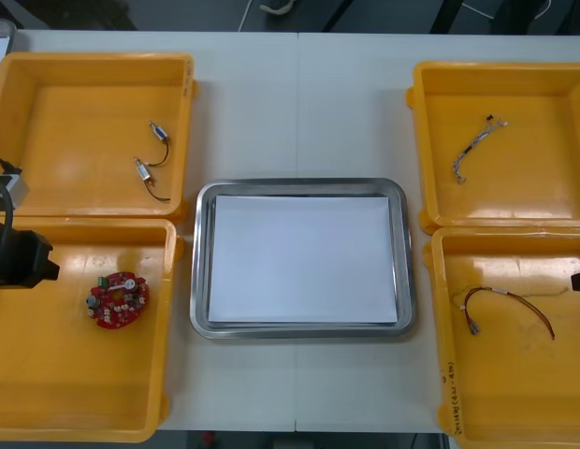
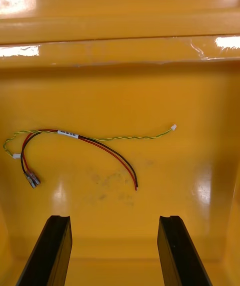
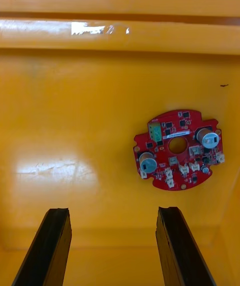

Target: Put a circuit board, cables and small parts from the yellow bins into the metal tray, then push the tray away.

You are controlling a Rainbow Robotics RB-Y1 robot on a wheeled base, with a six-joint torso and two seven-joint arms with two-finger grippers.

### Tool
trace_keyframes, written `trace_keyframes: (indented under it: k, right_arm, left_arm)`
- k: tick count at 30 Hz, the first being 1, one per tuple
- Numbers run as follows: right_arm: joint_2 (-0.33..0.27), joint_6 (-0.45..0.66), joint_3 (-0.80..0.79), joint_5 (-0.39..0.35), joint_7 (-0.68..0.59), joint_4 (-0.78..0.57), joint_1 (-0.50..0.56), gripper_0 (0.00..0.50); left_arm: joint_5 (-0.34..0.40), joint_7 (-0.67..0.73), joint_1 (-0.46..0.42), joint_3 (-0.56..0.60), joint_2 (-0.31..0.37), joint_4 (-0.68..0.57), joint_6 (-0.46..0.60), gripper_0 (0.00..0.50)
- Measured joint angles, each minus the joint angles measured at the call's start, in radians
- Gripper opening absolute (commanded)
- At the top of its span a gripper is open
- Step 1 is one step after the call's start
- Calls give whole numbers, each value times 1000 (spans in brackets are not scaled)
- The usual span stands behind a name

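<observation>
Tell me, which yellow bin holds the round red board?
The left bin nearer the robot: the red board lies there; the other three hold small metal parts or cables.

- Light, smooth-topped table [image 1: 299, 103], with a thin seam [image 1: 297, 140] running down the middle from far edge to near edge.
- On the left side, two rectangular yellow plastic bins set end to end and touching: far left bin [image 1: 75, 140] and near left bin [image 1: 65, 374].
- On the right side, two more of the same kind, likewise touching: far right bin [image 1: 533, 178] and near right bin [image 1: 514, 374].
- Between the two pairs, a shiny rectangular metal tray [image 1: 201, 281] with rounded corners, white inside, lying across the seam, just beside the bins on both sides.
</observation>
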Motion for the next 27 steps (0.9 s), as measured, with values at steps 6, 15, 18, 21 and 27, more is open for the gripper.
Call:
trace_keyframes:
  k: [6, 15, 18, 21, 27]
  right_arm:
    - [0, 0, 0, -13, 1, -14, 23, 500]
    - [0, -1, 1, -23, 38, -23, 65, 500]
    - [0, -13, 4, -17, 145, -23, 72, 500]
    - [0, -40, 15, -3, 222, -23, 73, 500]
    - [0, -109, 63, 42, 232, -23, 74, 500]
  left_arm:
    - [-47, 0, 2, -58, 0, 1, -71, 500]
    - [-52, 0, 78, -75, 0, 2, -221, 500]
    - [-58, 0, 105, -88, 0, 2, -266, 500]
    - [-84, 0, 120, -113, 0, 2, -290, 500]
    - [-107, 0, 125, -154, 0, 13, -309, 500]
